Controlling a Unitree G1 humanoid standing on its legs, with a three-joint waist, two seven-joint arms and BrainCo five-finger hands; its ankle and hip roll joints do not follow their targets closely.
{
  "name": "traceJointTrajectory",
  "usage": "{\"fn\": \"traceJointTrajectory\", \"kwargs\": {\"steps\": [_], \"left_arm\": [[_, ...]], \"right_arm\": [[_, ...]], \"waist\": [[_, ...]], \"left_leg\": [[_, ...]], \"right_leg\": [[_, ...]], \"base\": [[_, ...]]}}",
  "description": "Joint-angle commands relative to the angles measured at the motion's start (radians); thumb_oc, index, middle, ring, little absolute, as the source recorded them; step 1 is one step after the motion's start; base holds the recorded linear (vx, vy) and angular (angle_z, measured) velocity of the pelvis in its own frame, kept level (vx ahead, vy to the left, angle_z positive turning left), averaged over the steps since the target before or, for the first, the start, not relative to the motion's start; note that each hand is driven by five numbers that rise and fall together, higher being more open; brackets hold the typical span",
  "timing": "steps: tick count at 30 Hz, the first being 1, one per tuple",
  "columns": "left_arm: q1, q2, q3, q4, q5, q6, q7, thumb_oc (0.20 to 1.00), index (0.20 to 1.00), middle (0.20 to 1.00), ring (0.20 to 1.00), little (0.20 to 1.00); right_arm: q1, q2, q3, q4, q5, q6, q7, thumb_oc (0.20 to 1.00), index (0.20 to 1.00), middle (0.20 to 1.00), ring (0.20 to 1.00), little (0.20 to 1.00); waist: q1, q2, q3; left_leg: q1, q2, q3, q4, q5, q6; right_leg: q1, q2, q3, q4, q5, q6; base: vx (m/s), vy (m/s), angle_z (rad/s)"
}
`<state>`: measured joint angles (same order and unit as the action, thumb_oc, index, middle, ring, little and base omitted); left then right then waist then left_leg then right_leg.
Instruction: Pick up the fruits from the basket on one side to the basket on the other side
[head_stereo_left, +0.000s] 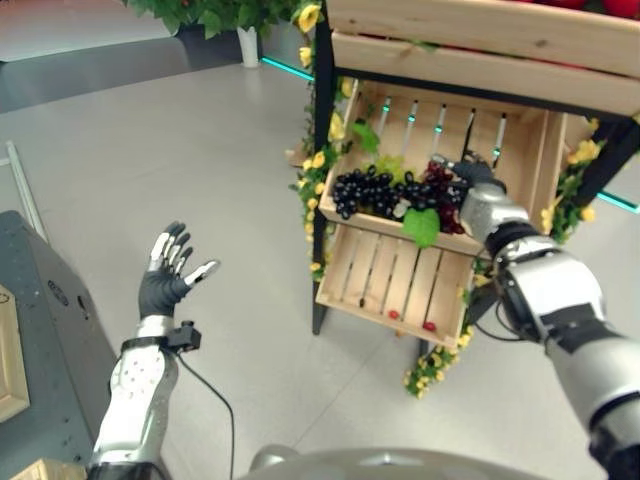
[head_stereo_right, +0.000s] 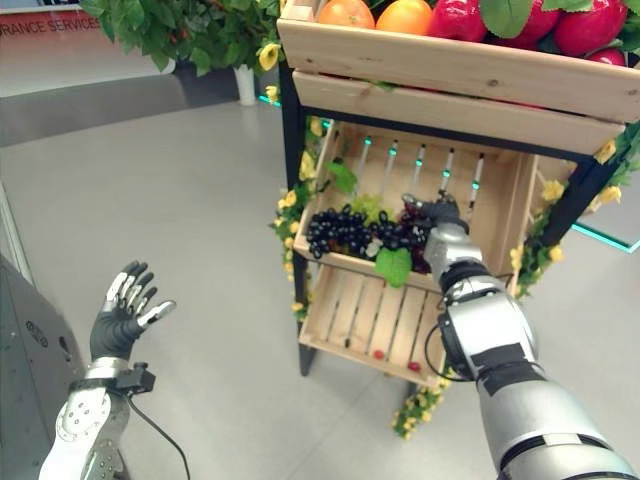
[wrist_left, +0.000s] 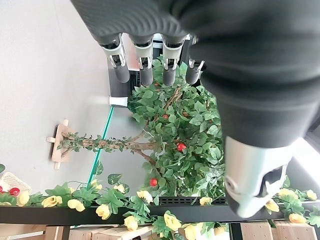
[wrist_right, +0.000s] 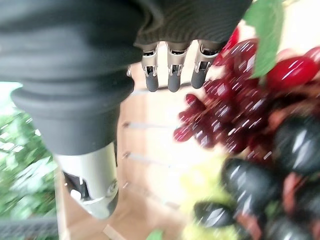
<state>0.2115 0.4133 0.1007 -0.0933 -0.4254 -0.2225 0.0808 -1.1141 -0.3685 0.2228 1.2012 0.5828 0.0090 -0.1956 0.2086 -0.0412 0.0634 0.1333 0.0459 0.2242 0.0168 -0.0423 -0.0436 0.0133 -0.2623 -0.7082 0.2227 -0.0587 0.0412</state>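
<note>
Grapes, dark purple and red in rounded glossy bunches (head_stereo_left: 385, 192), lie heaped in the slatted pale wooden crate (head_stereo_left: 520, 150) on the middle tier of a black-framed wooden fruit stand (head_stereo_right: 291, 150). Nearest the camera, well out from the stand on its left side, the left hand (head_stereo_left: 168, 268) is raised over smooth grey floor (head_stereo_left: 200, 140), palm facing inward, fingers straight and spread, holding nothing. Closer to the stand, the right hand (head_stereo_right: 433, 214) reaches into the grape crate above the red bunch; in its wrist view the fingers (wrist_right: 172, 75) hang straight, clear of the fruit, though whether the thumb touches a grape is hard to tell. Below that crate an emptier slatted tray (head_stereo_left: 395, 280) tilts forward with two small red fruits (head_stereo_left: 410, 320). Above, the top crate (head_stereo_right: 450, 60) holds oranges and red apples (head_stereo_right: 470, 18). Yellow artificial flowers (head_stereo_left: 318, 170) trail down the frame. Beyond the stand, a leafy potted plant (head_stereo_right: 170, 30) stands in a white vase.
</note>
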Motion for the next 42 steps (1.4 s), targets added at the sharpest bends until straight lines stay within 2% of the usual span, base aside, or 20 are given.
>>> {"fn": "traceJointTrajectory", "kwargs": {"steps": [1,6,8,10,22,24,25,28,30,31,36,38,42], "left_arm": [[0.024,0.027,0.023,-0.137,-0.006,-0.061,0.009,1.0,1.0,1.0,1.0,1.0],[0.045,0.01,0.044,-0.134,-0.007,-0.064,0.022,1.0,1.0,1.0,1.0,1.0],[0.052,0.001,0.058,-0.128,0.004,-0.065,0.027,1.0,1.0,1.0,1.0,1.0],[0.055,-0.004,0.064,-0.124,0.01,-0.067,0.028,1.0,1.0,1.0,1.0,1.0],[0.06,-0.025,0.075,-0.128,0.024,-0.071,0.025,1.0,1.0,1.0,1.0,1.0],[0.064,-0.036,0.09,-0.12,0.043,-0.078,0.03,1.0,1.0,1.0,1.0,1.0],[0.064,-0.036,0.09,-0.12,0.043,-0.078,0.03,1.0,1.0,1.0,1.0,1.0],[0.083,-0.044,0.119,-0.106,0.072,-0.103,0.028,1.0,1.0,1.0,1.0,1.0],[0.093,-0.048,0.123,-0.101,0.078,-0.106,0.026,1.0,1.0,1.0,1.0,1.0],[0.104,-0.058,0.137,-0.092,0.091,-0.111,0.027,1.0,1.0,1.0,1.0,1.0],[0.132,-0.081,0.157,-0.104,0.114,-0.139,0.003,1.0,1.0,1.0,1.0,1.0],[0.136,-0.09,0.163,-0.099,0.118,-0.151,0.007,1.0,1.0,1.0,1.0,1.0],[0.15,-0.098,0.179,-0.083,0.124,-0.161,0.004,1.0,1.0,1.0,1.0,1.0]], "right_arm": [[-0.003,-0.038,0.019,-0.179,0.033,-0.112,0.018,1.0,1.0,1.0,1.0,1.0],[0.112,-0.064,0.011,-0.427,0.018,-0.139,0.007,1.0,1.0,1.0,1.0,1.0],[0.22,-0.067,-0.007,-0.573,0.015,-0.152,0.019,1.0,1.0,1.0,1.0,1.0],[0.278,-0.068,-0.024,-0.636,0.008,-0.158,0.034,1.0,1.0,1.0,1.0,1.0],[0.428,-0.066,-0.065,-0.804,-0.066,-0.167,0.047,1.0,1.0,1.0,1.0,1.0],[0.552,-0.066,-0.092,-0.938,-0.09,-0.193,0.077,1.0,1.0,1.0,1.0,1.0],[0.552,-0.066,-0.092,-0.938,-0.09,-0.193,0.077,1.0,1.0,1.0,1.0,1.0],[0.782,-0.06,-0.165,-1.088,-0.133,-0.232,0.129,1.0,1.0,1.0,1.0,1.0],[0.846,-0.057,-0.185,-1.126,-0.138,-0.233,0.149,1.0,1.0,1.0,1.0,1.0],[0.951,-0.05,-0.208,-1.185,-0.131,-0.243,0.192,1.0,1.0,1.0,1.0,1.0],[1.153,-0.034,-0.266,-1.216,-0.163,-0.27,0.263,1.0,1.0,1.0,1.0,1.0],[1.226,0.012,-0.289,-1.184,-0.094,-0.29,0.287,1.0,1.0,1.0,1.0,1.0],[1.31,0.022,-0.319,-1.187,-0.084,-0.305,0.32,1.0,1.0,1.0,1.0,1.0]], "waist": [[-0.014,-0.053,-0.017],[-0.039,-0.046,-0.012],[-0.052,-0.041,-0.009],[-0.058,-0.038,-0.007],[-0.074,-0.028,0.001],[-0.084,-0.024,0.009],[-0.084,-0.024,0.009],[-0.095,-0.019,0.015],[-0.097,-0.02,0.013],[-0.105,-0.02,0.017],[-0.124,-0.018,0.018],[-0.136,-0.015,0.018],[-0.152,-0.014,0.013]], "left_leg": [[0.014,-0.041,0.041,-0.007,-0.057,-0.013],[0.013,-0.04,0.051,-0.006,-0.057,-0.012],[0.014,-0.04,0.056,-0.008,-0.057,-0.011],[0.012,-0.039,0.059,-0.007,-0.058,-0.01],[0.01,-0.039,0.065,-0.006,-0.057,-0.008],[0.008,-0.039,0.065,-0.006,-0.058,-0.007],[0.008,-0.039,0.065,-0.006,-0.058,-0.007],[0.005,-0.041,0.064,-0.005,-0.06,-0.005],[0.005,-0.041,0.062,-0.005,-0.06,-0.004],[0.003,-0.041,0.062,-0.005,-0.06,-0.003],[0.001,-0.044,0.063,-0.01,-0.06,-0.002],[0.0,-0.045,0.063,-0.012,-0.059,-0.002],[-0.001,-0.045,0.064,-0.014,-0.057,-0.003]], "right_leg": [[0.041,0.0,0.013,-0.208,0.171,0.109],[0.033,-0.006,0.018,-0.202,0.173,0.108],[0.03,-0.009,0.018,-0.2,0.173,0.108],[0.028,-0.012,0.016,-0.198,0.172,0.107],[0.02,-0.02,0.023,-0.196,0.177,0.107],[0.016,-0.023,0.021,-0.194,0.176,0.108],[0.016,-0.023,0.021,-0.194,0.176,0.108],[0.014,-0.027,0.015,-0.191,0.174,0.111],[0.015,-0.028,0.013,-0.19,0.174,0.112],[0.013,-0.031,0.011,-0.189,0.175,0.113],[0.009,-0.034,0.01,-0.189,0.178,0.117],[0.008,-0.035,0.011,-0.189,0.179,0.118],[0.003,-0.035,0.015,-0.188,0.179,0.119]], "base": [[-0.03,0.011,-0.05],[-0.03,0.009,-0.09],[-0.03,0.009,-0.08],[-0.02,0.002,-0.06],[-0.01,0.0,-0.04],[0.0,0.0,0.0],[0.0,0.0,0.0],[0.0,0.0,0.0],[0.0,0.0,0.0],[0.0,0.0,0.0],[-0.01,0.013,0.0],[0.0,0.0,0.0],[0.0,0.005,0.01]]}}
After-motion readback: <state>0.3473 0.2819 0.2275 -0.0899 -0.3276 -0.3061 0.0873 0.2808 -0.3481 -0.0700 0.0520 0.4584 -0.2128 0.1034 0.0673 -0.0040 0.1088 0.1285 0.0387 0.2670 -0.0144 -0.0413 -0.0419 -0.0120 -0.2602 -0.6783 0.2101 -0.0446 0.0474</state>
